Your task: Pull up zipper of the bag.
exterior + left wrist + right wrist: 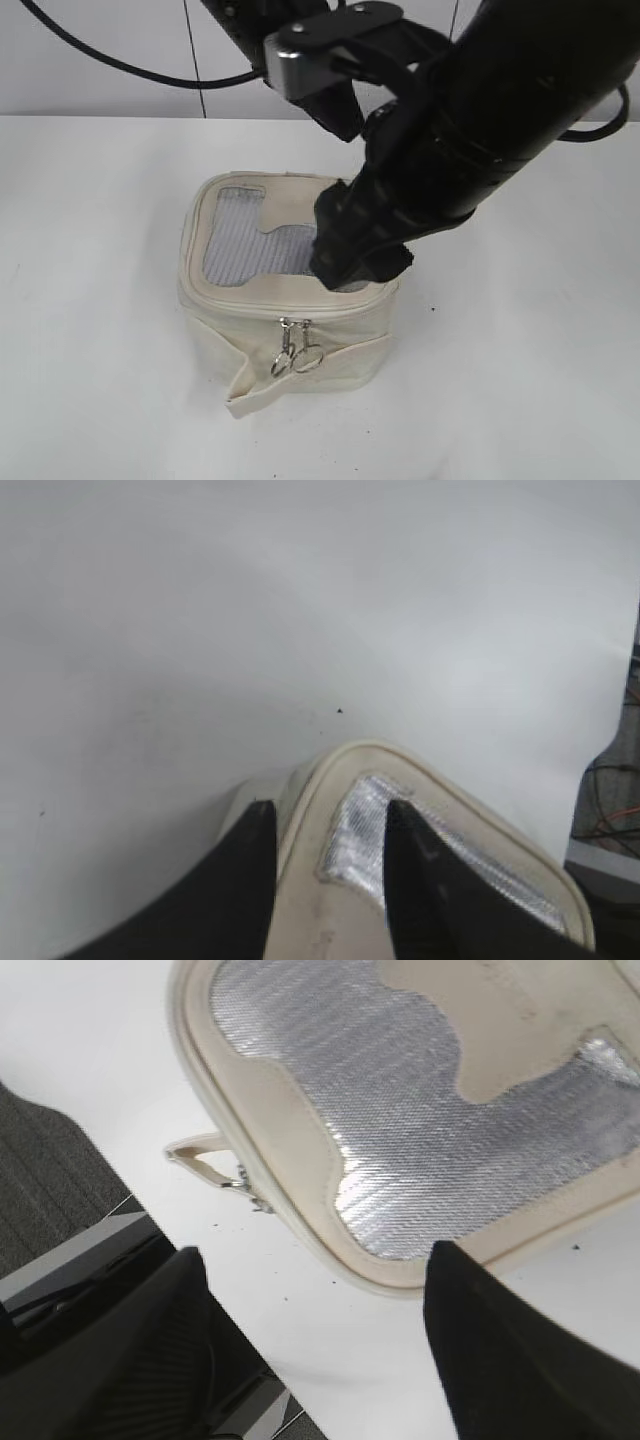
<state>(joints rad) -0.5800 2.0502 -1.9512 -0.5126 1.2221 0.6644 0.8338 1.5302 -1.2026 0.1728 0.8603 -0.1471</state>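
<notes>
On the white tabletop [90,300], roughly mid-scene, sits the bag [215,310], small, boxy, cream fabric w/ a grey mesh window [240,250] in its flat lid.

Left tool [325,825]: seen from its wrist cam, the two dark fingers [425,880] stand apart over one rounded corner of the lid; one finger lies over the mesh, the other just outside the lid rim, beside the bag's side wall. Corner rim runs between them. Jaws partly open; can't tell whether either finger presses the fabric, nothing looks clamped. In the exterior view this tool is mostly hidden behind the right arm.

Bag front, facing the exterior cam: the zipper [285,308] runs along under the lid rim, track looks closed across the front. Two silver sliers w/ ring pulls [297,355] hang side by side, near the front's middle (rings overlap, touching). Loose cream strap [250,385] droops below them, its end on the tabletop.

Right tool [320,1270]: wrist cam shows its dark fingers [510,1360] spread wide, gap empty, holding nothing. Ahead of the gap lies a lid corner w/ mesh; the ring pulls show small beyond the left finger, off the lid edge. In the exterior view the right arm [470,130] reaches across the lid, its end over the near right corner.
</notes>
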